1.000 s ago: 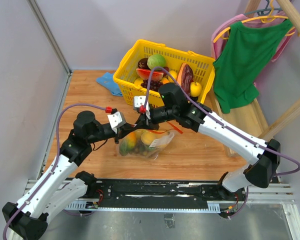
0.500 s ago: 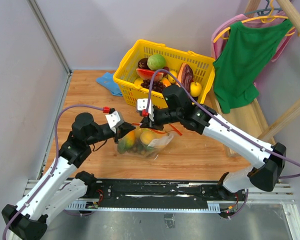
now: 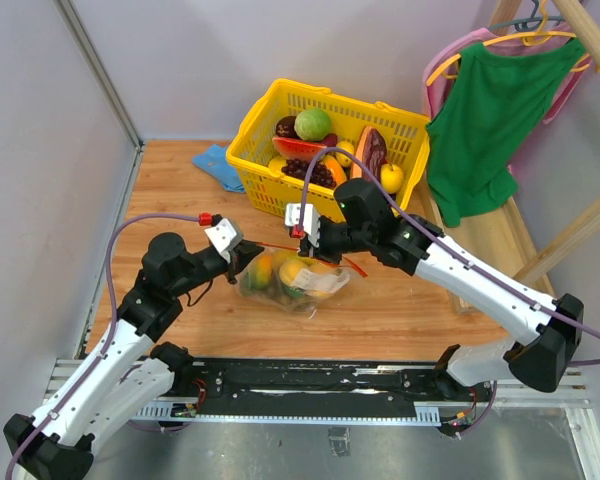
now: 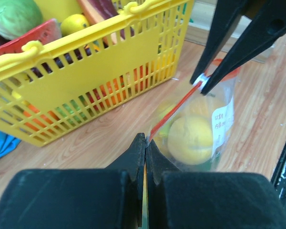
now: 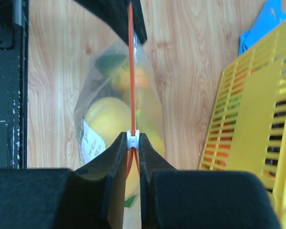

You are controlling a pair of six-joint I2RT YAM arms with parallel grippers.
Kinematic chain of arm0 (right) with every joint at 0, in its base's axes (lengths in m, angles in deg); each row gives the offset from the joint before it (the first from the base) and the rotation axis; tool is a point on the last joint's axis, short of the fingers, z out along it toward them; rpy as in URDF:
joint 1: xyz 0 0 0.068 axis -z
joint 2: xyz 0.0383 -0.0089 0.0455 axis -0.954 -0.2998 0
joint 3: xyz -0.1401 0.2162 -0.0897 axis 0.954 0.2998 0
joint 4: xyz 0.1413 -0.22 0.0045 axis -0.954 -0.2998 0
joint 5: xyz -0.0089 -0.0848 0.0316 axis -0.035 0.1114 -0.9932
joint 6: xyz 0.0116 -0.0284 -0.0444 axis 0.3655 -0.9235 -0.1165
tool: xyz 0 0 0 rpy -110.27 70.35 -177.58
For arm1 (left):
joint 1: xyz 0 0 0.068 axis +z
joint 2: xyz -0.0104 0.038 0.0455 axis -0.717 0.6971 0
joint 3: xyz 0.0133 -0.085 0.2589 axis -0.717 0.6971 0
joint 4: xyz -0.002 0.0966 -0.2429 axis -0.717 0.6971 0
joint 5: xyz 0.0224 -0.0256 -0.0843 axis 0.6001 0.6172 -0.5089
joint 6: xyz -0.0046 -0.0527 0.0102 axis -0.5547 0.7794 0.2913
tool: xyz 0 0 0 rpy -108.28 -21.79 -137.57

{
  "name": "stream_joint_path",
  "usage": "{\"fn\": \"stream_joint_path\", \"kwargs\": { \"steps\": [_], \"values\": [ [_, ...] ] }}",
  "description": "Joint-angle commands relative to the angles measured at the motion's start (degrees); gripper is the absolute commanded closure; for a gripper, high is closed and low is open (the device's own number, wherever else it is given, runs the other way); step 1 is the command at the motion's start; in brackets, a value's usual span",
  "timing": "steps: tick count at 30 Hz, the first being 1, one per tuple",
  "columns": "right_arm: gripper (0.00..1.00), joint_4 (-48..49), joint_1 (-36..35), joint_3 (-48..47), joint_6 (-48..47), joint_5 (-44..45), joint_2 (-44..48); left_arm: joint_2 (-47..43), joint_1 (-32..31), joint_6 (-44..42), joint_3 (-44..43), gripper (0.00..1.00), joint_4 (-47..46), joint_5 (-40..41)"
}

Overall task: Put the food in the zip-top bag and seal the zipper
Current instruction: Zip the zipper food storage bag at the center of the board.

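The clear zip-top bag [image 3: 292, 284] lies on the wooden table with yellow and green toy food [image 3: 296, 273] inside. Its orange-red zipper [image 3: 280, 249] is stretched taut between my two grippers. My left gripper [image 3: 248, 255] is shut on the bag's left corner at the zipper's end [image 4: 150, 136]. My right gripper [image 3: 305, 233] is shut on the small white zipper slider [image 5: 133, 139], partway along the strip [image 5: 130, 71]. In the left wrist view the slider [image 4: 200, 84] sits between the right gripper's black fingers [image 4: 219, 43], above a yellow fruit [image 4: 190, 140] in the bag.
A yellow basket [image 3: 280, 125] stands behind the bag with a green fruit [image 3: 313, 124], a red watermelon slice and other toy fruit in it. A blue cloth [image 3: 216, 163] lies left of it. A green shirt [image 3: 490, 120] hangs at the right.
My right gripper has moved right along the zipper with the slider. My left gripper has stayed shut on the bag's left corner, and the bag has shifted slightly right.
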Motion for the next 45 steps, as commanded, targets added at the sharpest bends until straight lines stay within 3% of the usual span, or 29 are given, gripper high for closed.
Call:
{"fn": "stream_joint_path", "kwargs": {
  "steps": [1,22,45],
  "values": [
    [0.99,-5.0,1.95,2.37,-0.93,5.92,3.17,-1.04,0.48,1.14,0.44,1.0,-2.18,8.45],
    [0.99,-11.43,6.85,8.02,2.62,14.35,6.68,1.44,0.52,6.31,2.08,1.0,-0.37,24.07],
    [0.99,-12.28,14.78,11.21,8.95,27.25,9.77,2.27,0.65,8.59,4.91,1.0,-1.86,30.0]
  ]
}}
